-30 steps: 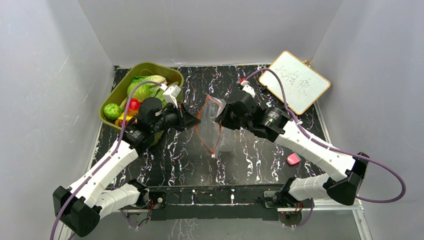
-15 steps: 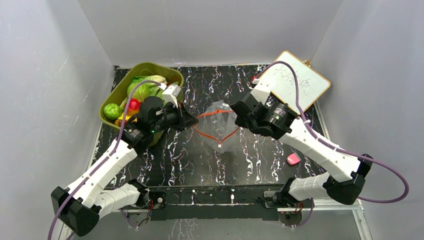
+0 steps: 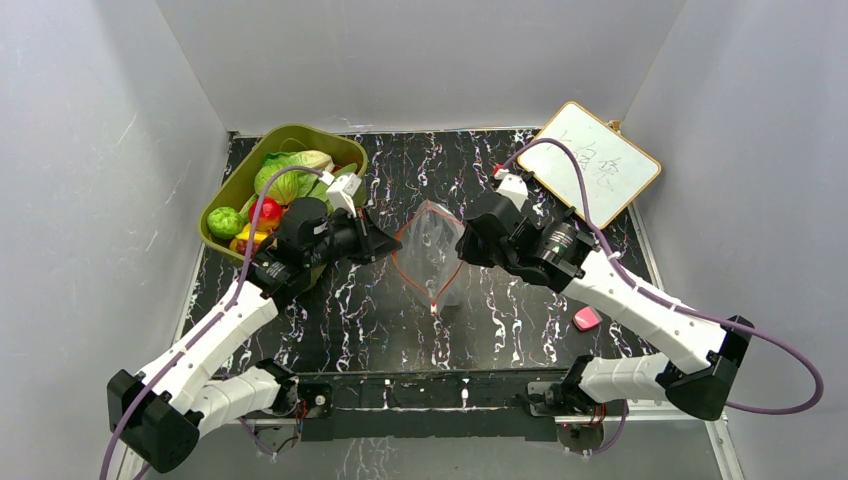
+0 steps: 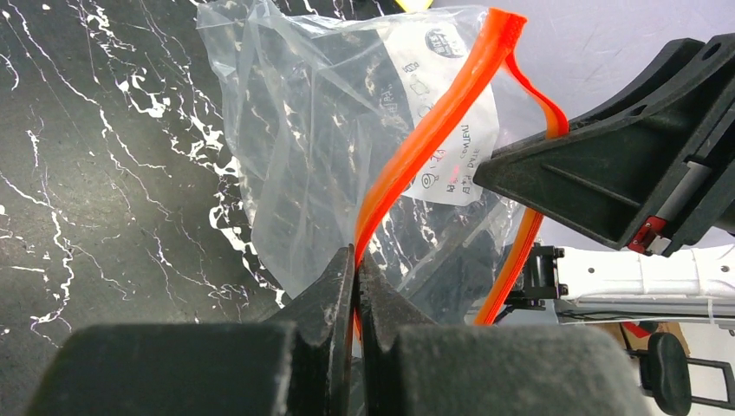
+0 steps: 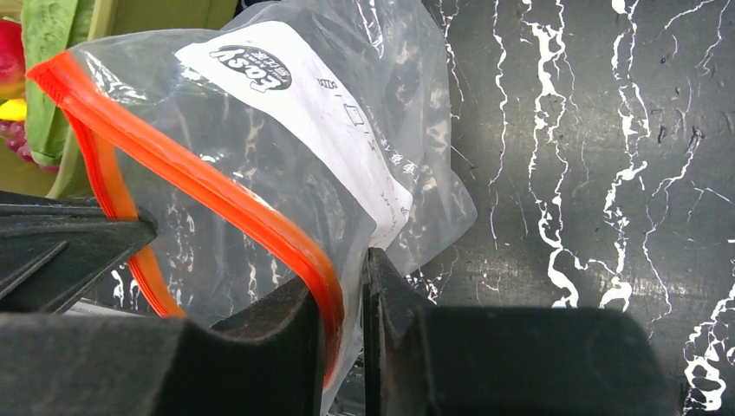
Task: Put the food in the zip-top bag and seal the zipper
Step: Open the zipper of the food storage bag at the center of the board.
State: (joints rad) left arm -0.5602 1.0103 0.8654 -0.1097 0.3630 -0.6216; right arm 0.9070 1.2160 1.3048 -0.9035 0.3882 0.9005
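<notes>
The clear zip-top bag (image 3: 432, 250) hangs between my two grippers above the dark marbled table, its mouth held partly open. My left gripper (image 3: 392, 246) is shut on the red-orange zipper (image 4: 433, 130) along the left lip, the strip pinched between its tips (image 4: 355, 256). My right gripper (image 3: 462, 247) is at the right lip with its jaws a little apart; the zipper (image 5: 217, 186) lies loosely between them, against one finger (image 5: 295, 312). The white slider tab (image 3: 432, 309) hangs at the mouth's near corner. The food (image 3: 285, 180) lies in the olive tub (image 3: 300, 130) behind the left gripper.
A white wood-framed board (image 3: 588, 163) leans at the back right. A small pink object (image 3: 587, 319) lies on the table near the right arm. Grey walls enclose the table on three sides.
The bag's mouth was stretched wide half a second ago and is narrower now. My right gripper has moved back toward the left and its jaws have parted slightly. The left gripper has kept its grip.
</notes>
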